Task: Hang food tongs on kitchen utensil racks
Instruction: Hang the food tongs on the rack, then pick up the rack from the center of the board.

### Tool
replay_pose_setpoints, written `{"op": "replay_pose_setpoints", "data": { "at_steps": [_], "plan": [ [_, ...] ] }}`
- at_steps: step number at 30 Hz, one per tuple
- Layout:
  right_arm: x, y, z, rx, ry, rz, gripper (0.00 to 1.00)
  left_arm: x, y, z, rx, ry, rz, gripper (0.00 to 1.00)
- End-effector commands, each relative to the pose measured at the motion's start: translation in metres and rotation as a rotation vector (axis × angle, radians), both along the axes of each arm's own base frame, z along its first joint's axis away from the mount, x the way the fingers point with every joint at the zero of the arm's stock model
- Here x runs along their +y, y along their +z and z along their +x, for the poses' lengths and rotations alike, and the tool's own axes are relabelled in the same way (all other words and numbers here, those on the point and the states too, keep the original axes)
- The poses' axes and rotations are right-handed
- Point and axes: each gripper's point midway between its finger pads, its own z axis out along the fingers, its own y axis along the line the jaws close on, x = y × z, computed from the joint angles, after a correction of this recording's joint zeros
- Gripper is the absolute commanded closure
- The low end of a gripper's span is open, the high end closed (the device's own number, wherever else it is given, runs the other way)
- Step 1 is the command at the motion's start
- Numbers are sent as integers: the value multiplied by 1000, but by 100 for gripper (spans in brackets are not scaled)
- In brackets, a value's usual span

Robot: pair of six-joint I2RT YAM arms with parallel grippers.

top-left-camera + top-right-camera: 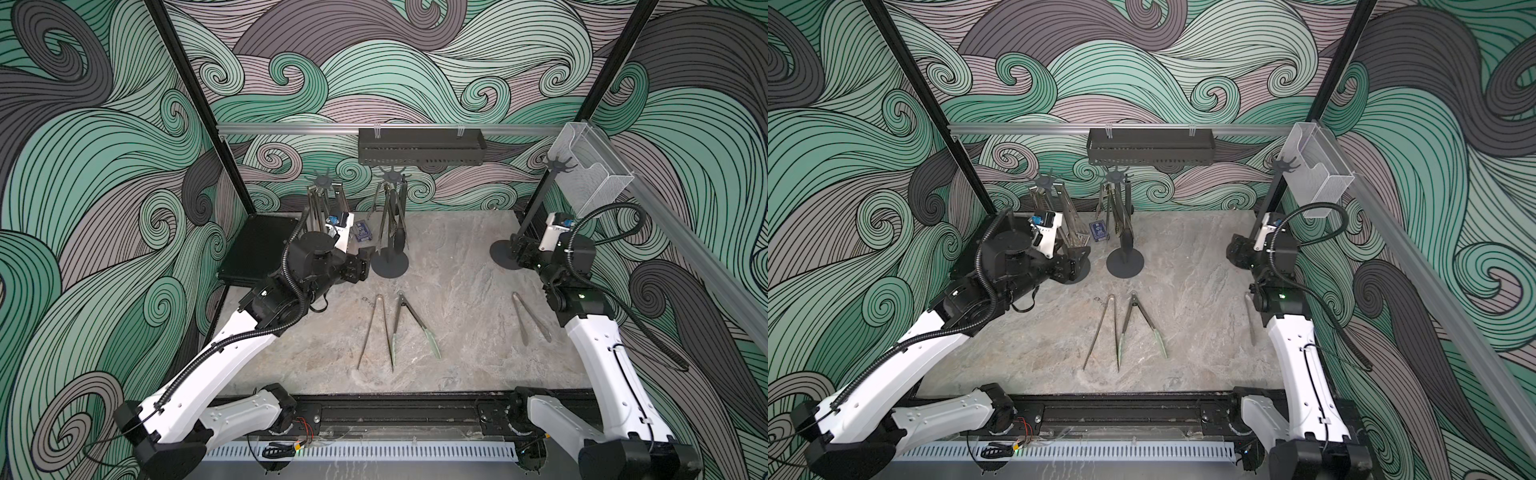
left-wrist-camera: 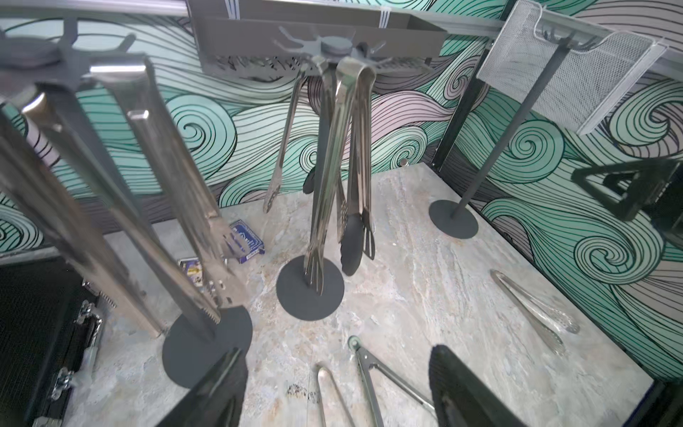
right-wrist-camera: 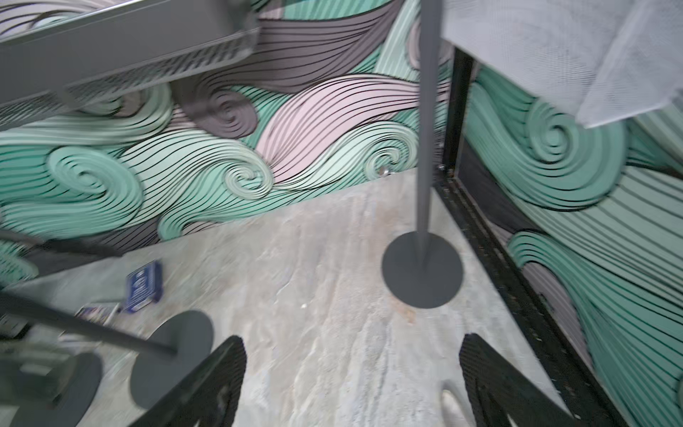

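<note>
Both arms look free to fetch: the left gripper (image 2: 337, 353) has its fingers spread wide with nothing between them, and the right gripper (image 3: 353, 340) is just as wide and empty, hanging near the base of the right rack (image 1: 536, 203) by the back right corner of the table (image 1: 457, 249). That rack's crown of hooks is bare, so the sensible pick seems to be the short steel tongs (image 1: 530, 318) lying close to the right edge, just beside the right arm. I would come down across both legs near the bend, squeeze them together so they cannot spring apart, lift clear, lower the bend over a hook and let go only once it sits. The long plain tongs (image 1: 376, 328) and the green-tipped tongs (image 1: 409, 324) lie side by side mid-table towards the front edge, bends pointing at the back edge, legs splayed in slim V shapes; the green pair has a ring at its hinge. The left rack (image 2: 207, 344) near the back left corner and the middle rack (image 1: 389, 264) by the back edge already carry several tongs, bend up, tips down, one black-tipped
</note>
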Motion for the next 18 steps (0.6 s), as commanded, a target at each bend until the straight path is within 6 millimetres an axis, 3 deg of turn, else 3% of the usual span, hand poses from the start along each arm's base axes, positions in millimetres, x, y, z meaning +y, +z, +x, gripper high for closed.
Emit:
{"op": "replay_pose_setpoints", "data": {
  "at_steps": [1, 4, 8, 18],
  "plan": [
    [-27, 5, 9, -28, -54, -23, 9, 14, -24, -13, 62, -1, -51, 21],
    [-42, 3, 23, -67, -46, -48, 9, 35, -36, -16, 65, 53, -101, 21],
    [-44, 6, 49, -120, 13, -94, 9, 58, -47, -14, 74, 109, -171, 21],
    [-80, 9, 106, -148, -87, -181, 12, 50, -64, -9, 71, 69, -232, 22]
  ]
}}
